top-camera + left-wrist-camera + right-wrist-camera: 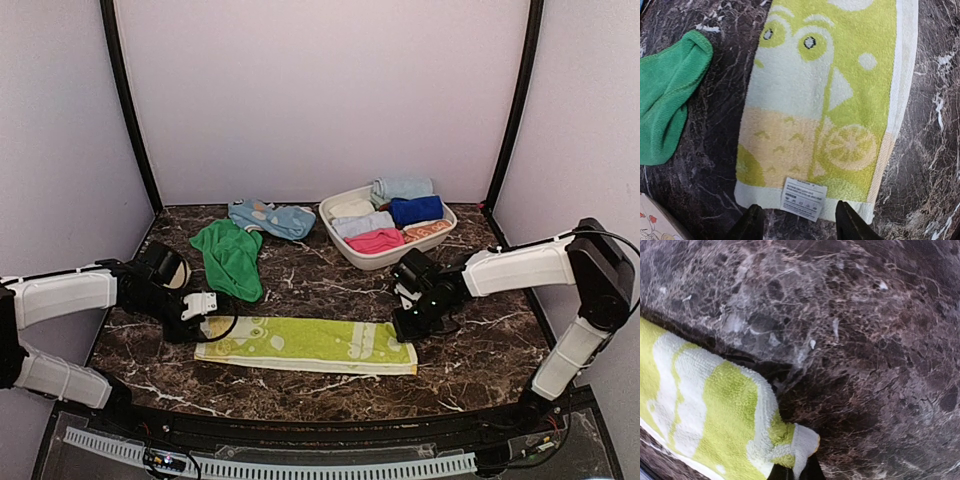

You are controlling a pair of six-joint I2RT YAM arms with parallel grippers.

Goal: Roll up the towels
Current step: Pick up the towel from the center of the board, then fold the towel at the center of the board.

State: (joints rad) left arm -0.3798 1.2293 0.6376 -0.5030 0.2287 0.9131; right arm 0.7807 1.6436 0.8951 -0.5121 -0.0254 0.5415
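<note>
A lime-yellow towel [305, 343] with white marks lies flat and stretched out near the table's front edge. My left gripper [205, 325] hovers at its left end. In the left wrist view its open fingers [799, 215] stand either side of the white label on the towel's hem [820, 100], with nothing between them. My right gripper [405, 328] is at the right end. The right wrist view shows it [796, 472] shut on the towel's white corner [715, 415], which is bunched and lifted a little. A plain green towel [230, 258] lies crumpled behind the left gripper and shows in the left wrist view [667, 110].
A white basin [345, 250] holding several rolled towels stands at the back right of centre. A light blue cloth [272, 217] lies at the back next to the green towel. A tan printed disc [178, 275] sits by the left arm. Walls close in the sides and back.
</note>
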